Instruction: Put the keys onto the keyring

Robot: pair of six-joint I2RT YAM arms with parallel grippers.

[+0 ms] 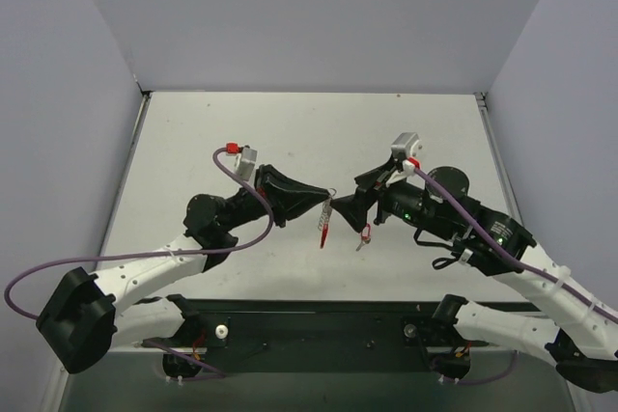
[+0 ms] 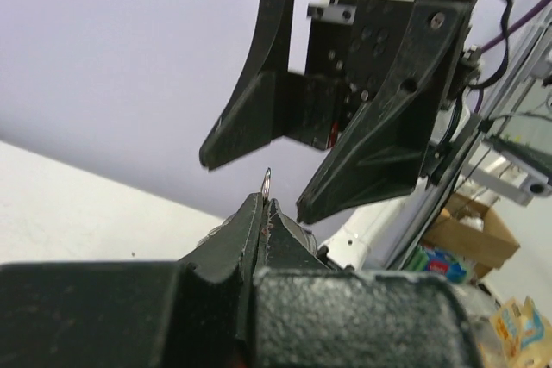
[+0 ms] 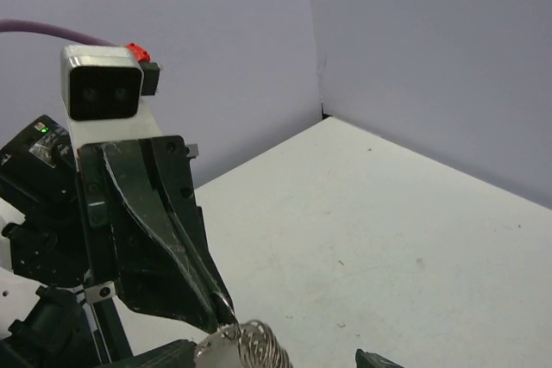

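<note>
My left gripper (image 1: pixel 325 202) is shut on the thin metal ring (image 2: pixel 267 180) of the keyring (image 1: pixel 325 219). From that ring hang a silver coil (image 3: pixel 254 346) and a red piece, above the table's middle. My right gripper (image 1: pixel 350 211) faces it from the right with its jaws open, one finger (image 2: pixel 250 118) on each side of the ring and touching nothing. The key with its red tag (image 1: pixel 365 234) shows just below the right fingertips, free of both grippers. It rests on the table.
The white table (image 1: pixel 309 132) is walled by lilac panels at the back and on both sides. The arms' black base bar (image 1: pixel 319 320) runs along the near edge. A cardboard box (image 2: pixel 470 230) and clutter sit beyond the table.
</note>
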